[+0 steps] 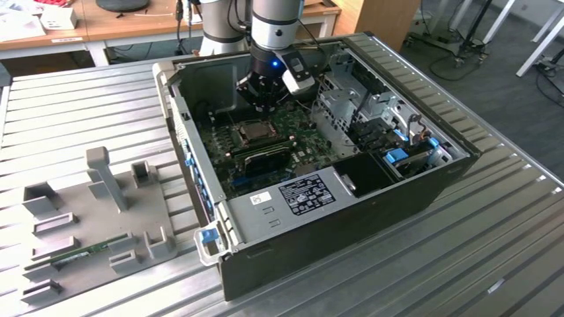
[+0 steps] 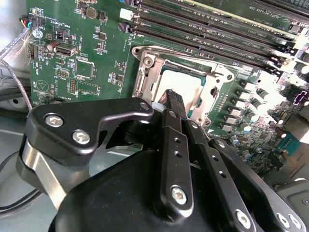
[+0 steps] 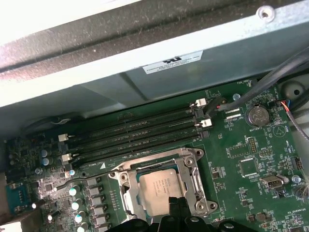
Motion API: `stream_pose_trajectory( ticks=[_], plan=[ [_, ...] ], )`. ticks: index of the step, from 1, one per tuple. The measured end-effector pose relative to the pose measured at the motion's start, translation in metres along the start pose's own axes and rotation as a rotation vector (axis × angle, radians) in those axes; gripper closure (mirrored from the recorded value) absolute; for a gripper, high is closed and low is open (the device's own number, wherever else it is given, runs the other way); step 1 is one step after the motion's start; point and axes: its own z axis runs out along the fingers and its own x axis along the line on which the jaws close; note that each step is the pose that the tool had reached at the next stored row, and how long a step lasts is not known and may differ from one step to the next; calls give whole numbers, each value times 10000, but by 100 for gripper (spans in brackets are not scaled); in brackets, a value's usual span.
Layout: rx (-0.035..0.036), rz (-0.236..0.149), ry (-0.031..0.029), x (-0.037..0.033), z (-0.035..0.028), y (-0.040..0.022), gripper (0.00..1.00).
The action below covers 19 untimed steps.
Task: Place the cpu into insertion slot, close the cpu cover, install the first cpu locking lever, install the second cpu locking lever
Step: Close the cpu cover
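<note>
Second wrist view: one cpu [image 2: 179, 83] lies framed by one cpu cover [image 2: 146, 79], jaws narrow, tips together

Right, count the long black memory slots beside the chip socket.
4 memory slots in the first wrist view, between case wall and chip socket: one nearest the wall, two in the middle, one nearest the socket. Others may be hidden.

White label [image 3: 172, 61] on computer case [image 3: 120, 84] wall: dark print, illegible. Black sticker [image 1: 307, 193] on case panel: white print, illegible. Circuit board [image 2: 104, 94]: tiny white lettering (unreadable). Faint engraving on cpu [image 3: 161, 188], illegible.
</note>
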Motion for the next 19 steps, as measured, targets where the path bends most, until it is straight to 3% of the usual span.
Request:
stream_pose_trajectory(
  ticks=[5, 16, 19],
  plan=[
    [3, -209, 2, 0, 0, 0, 90],
    [30, -2150, 20, 0, 2, 0, 90],
    [42, -2388, 22, 7, 3, -2, 90]
  ],
)
